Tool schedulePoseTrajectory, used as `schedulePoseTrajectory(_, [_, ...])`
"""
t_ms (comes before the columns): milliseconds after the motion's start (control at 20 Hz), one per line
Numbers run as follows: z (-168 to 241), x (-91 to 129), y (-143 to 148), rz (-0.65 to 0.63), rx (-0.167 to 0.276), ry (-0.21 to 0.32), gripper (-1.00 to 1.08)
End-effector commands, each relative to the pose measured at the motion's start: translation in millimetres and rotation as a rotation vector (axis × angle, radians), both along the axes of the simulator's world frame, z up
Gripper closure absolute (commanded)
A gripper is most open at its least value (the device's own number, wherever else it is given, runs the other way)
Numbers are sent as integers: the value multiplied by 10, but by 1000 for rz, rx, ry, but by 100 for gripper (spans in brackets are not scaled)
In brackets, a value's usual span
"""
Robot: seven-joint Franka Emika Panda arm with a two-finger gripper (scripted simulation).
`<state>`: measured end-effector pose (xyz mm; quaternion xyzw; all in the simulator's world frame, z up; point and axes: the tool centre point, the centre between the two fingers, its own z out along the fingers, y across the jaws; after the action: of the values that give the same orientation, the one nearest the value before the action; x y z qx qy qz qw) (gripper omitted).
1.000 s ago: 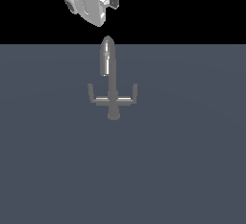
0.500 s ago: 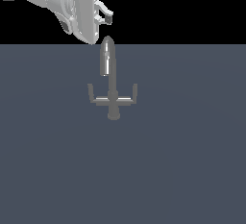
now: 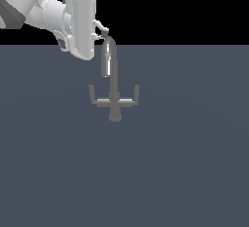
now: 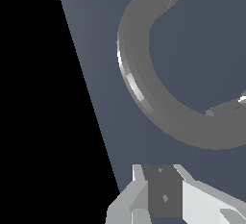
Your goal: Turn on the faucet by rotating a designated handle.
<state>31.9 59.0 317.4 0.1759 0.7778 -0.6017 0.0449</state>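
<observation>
The gripper point(image 3: 104, 32) hovered near the top of the faucet point(image 3: 113, 85); I could not tell whether it was open. The handle point(image 3: 97, 97), on the faucet's exterior-view left, looked untouched, so turning remained.

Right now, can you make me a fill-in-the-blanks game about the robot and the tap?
1. The robot's hand is up near the top of the tap's curved ____.
2. The tap has ____ side arms with turned-up ends.
3. The handle is the side arm on the exterior view's ____.
4. The hand is ____ touching the handle.

Missing words: spout; two; left; not
</observation>
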Motion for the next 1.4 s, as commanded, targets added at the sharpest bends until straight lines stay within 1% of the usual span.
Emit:
schedulePoseTrajectory(0, [-97, 64, 52, 32, -12, 68, 108])
schedulePoseTrajectory(700, [-684, 336, 319, 174, -73, 441, 108])
schedulePoseTrajectory(1350, [-1287, 462, 514, 253, -125, 784, 108])
